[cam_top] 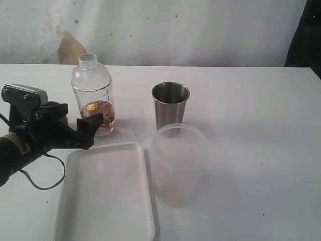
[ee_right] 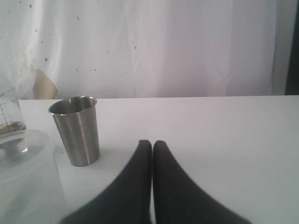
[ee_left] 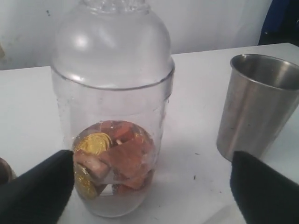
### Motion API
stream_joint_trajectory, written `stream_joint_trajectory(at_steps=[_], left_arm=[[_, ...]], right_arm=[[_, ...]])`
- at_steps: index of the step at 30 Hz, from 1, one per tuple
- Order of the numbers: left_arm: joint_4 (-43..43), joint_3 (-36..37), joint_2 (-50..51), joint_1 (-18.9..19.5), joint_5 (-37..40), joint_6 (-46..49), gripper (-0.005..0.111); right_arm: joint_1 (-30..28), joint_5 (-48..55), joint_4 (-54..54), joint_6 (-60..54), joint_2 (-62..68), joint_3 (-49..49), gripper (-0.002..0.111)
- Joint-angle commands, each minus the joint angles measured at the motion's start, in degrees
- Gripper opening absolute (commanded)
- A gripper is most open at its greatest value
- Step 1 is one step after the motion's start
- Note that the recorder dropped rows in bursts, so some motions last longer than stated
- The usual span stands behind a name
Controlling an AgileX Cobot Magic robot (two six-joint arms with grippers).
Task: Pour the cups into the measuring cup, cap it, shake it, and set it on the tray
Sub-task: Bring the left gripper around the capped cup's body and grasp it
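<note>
The measuring cup (cam_top: 93, 95) stands upright on the table with a domed clear cap on top, and gold coins and brown pieces lie in its bottom (ee_left: 112, 158). My left gripper (cam_top: 75, 120) is open, its black fingers (ee_left: 35, 191) spread wide just in front of the cup's base without gripping it. The steel tumbler (cam_top: 170, 108) stands upright to the right of it. A brown edge that may be the wooden cup (ee_left: 3, 170) peeks out beside one finger. The white tray (cam_top: 105, 196) lies near the front left. My right gripper (ee_right: 152, 144) is shut and holds nothing, well above the table near the tumbler (ee_right: 77, 130).
A frosted translucent tub (cam_top: 178, 163) stands in front of the tumbler, right of the tray. It also fills a corner of the right wrist view (ee_right: 23, 177). A black cable loops from the left arm onto the table (cam_top: 47, 173). A white wall backs the table.
</note>
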Motion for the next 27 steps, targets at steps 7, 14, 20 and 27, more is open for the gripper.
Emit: stream_joint_trajectory(at_steps=[7, 14, 20, 27], left_arm=[[-1.26, -10.52, 9.97, -0.13, -1.08, 0.15, 0.105], [-2.67, -18.13, 15.71, -0.13, -0.87, 0.15, 0.105], [-3.01, -23.47, 20.34, -0.13, -0.49, 0.15, 0.105], [-3.7, -26.64, 22.41, -0.13, 0.06, 0.15, 0.105]], right_arm=[[0.38, -0.42, -0.06, 0.21, -0.36, 0.41, 0.0], [0.38, -0.42, -0.06, 0.21, -0.36, 0.41, 0.0], [0.38, -0.42, -0.06, 0.21, -0.36, 0.41, 0.0], [0.38, -0.42, -0.06, 0.6, -0.36, 0.41, 0.0]])
